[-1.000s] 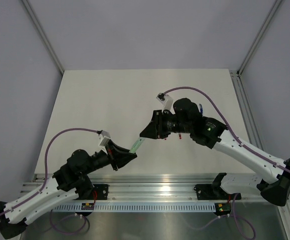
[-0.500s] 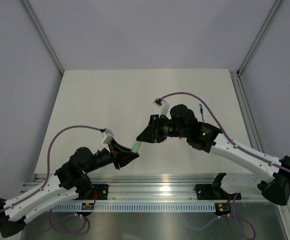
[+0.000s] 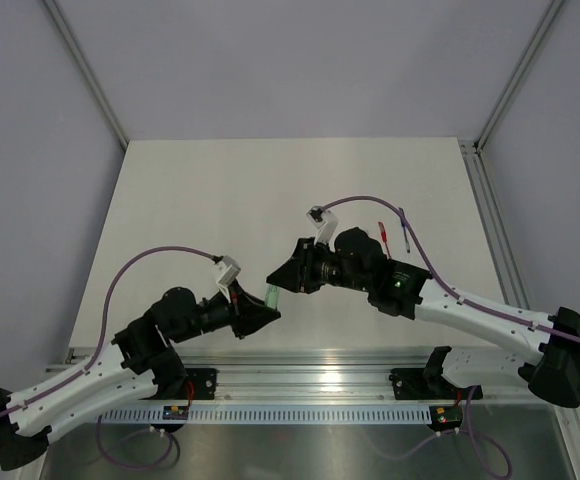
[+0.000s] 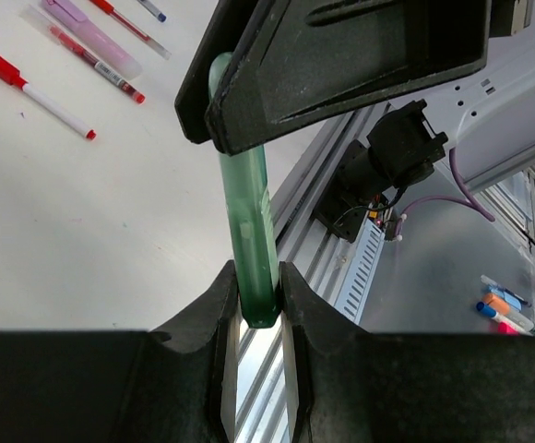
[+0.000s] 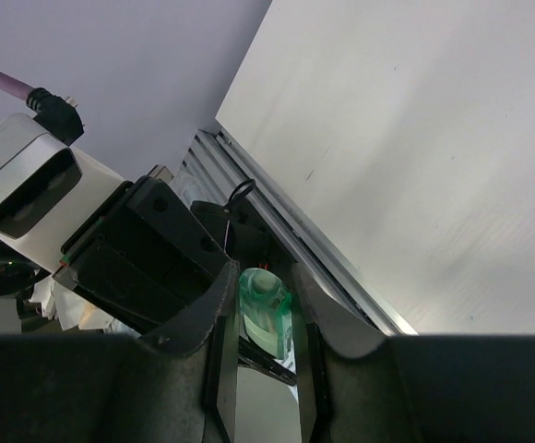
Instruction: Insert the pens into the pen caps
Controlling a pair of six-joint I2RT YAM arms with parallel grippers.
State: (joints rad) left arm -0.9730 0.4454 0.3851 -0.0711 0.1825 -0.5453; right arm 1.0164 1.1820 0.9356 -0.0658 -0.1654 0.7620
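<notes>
My left gripper is shut on the lower end of the thick pale green pen. The pen runs straight up into my right gripper, which hides its far end. In the right wrist view my right gripper is shut on the pale green pen cap, facing the left gripper's black body. From above, the two grippers nearly touch nose to nose above the table's front edge. Only a short bit of green shows between them.
A red pen and a blue pen lie on the table behind my right arm. The left wrist view shows a white-barrelled red pen, a pink pen and a thin red pen. The aluminium rail runs along the front edge.
The two grippers have closed toward each other, and the green length showing between them has shrunk. My right arm has shifted left and nearer, uncovering the red and blue pens behind it.
</notes>
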